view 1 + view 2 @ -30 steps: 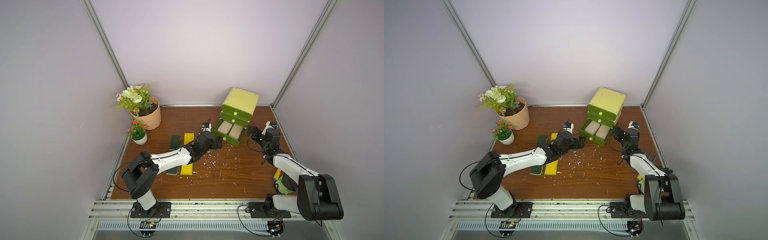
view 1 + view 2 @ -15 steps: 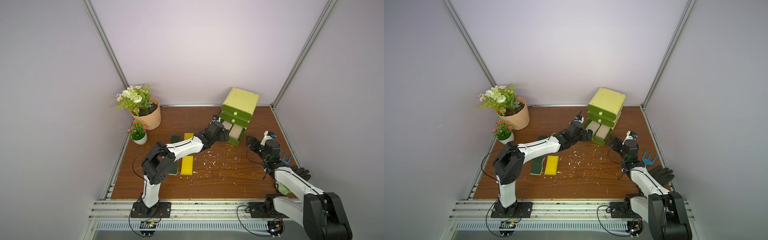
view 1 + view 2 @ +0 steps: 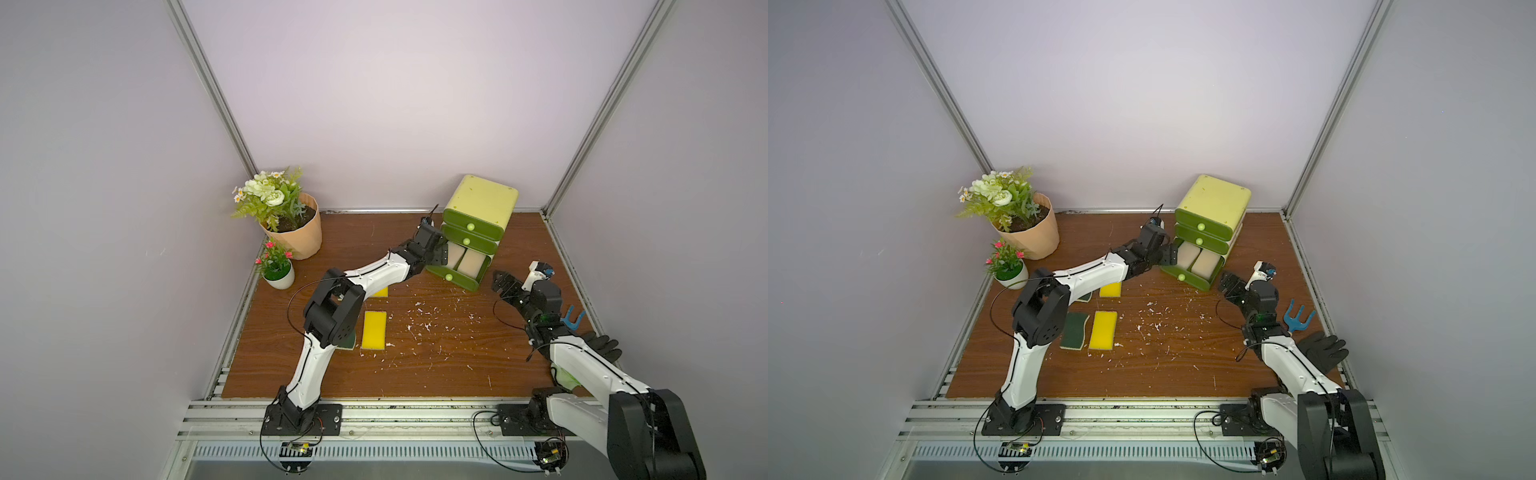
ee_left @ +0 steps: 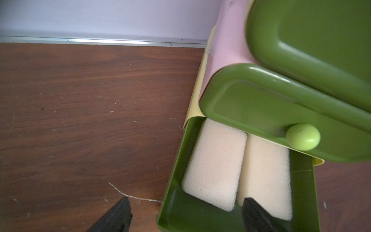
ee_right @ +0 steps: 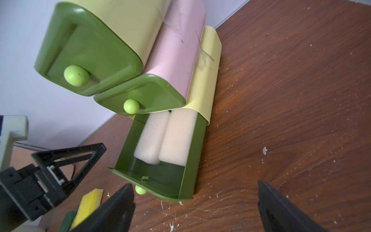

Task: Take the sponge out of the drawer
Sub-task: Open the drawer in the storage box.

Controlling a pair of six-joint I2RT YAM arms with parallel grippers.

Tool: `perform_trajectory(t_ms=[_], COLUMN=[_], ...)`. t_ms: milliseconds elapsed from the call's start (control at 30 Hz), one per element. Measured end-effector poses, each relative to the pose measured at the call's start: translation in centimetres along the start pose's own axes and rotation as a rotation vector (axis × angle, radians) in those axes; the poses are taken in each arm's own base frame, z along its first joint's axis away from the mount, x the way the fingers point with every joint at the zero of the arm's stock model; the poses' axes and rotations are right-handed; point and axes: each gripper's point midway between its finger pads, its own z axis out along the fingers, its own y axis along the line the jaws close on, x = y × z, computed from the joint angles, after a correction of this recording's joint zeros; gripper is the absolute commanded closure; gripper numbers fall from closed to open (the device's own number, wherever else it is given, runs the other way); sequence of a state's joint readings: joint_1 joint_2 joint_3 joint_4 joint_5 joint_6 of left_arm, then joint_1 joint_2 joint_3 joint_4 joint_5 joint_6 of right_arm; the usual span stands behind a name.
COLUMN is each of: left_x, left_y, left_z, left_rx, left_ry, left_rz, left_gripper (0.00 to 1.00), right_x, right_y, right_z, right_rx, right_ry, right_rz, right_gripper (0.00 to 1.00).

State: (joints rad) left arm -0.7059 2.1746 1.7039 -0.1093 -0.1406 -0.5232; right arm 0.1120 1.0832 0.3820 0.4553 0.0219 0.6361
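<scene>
The bottom drawer (image 3: 457,279) of the green and yellow drawer unit (image 3: 482,203) stands pulled out. Two cream sponges lie in it side by side: one sponge (image 4: 214,160) by the wall nearer my left arm, a second sponge (image 4: 265,174) beside it. My left gripper (image 4: 186,198) is open at the drawer's side. One finger is outside the drawer wall (image 4: 172,186) over the table, the other above the seam between the sponges. Nothing is held. My right gripper (image 5: 194,184) is open and empty, a short way from the drawer front (image 5: 152,182).
Yellow sponges (image 3: 1102,330) (image 3: 1110,289) and a green scouring pad (image 3: 1074,330) lie on the table near my left arm. A flower pot (image 3: 295,232) and a small plant (image 3: 279,274) stand at the back left. A blue hand rake (image 3: 1298,316) and black glove (image 3: 1323,351) lie at the right. White crumbs litter the wood.
My left gripper has travelled from near the yellow sponges to the open drawer's side. My right gripper has drawn back from the drawer toward the front.
</scene>
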Motion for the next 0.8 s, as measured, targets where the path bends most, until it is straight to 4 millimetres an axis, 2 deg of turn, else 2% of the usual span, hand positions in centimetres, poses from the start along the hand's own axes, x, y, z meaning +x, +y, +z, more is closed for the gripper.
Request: perform_trajectory(t_ms=[300, 633, 800], left_x=[1.8, 2.1, 2.3], left_y=[1.5, 1.8, 1.6], left_z=[2.5, 2.9, 2.8], left_rx=[-0.02, -0.02, -0.007], left_ry=[0.07, 0.096, 0.102], left_rz=[0.007, 0.023, 0.023], left_gripper=[0.26, 0.43, 0.46], right_x=[-0.1, -0.1, -0.2], right_y=[0.1, 0.1, 0.2], right_z=[0.0, 0.0, 0.0], right_rx=[-0.004, -0.005, -0.008], right_ry=[-0.005, -0.005, -0.009], right_rz=[0.0, 0.001, 0.001], right_gripper=[0.01, 0.01, 0.01])
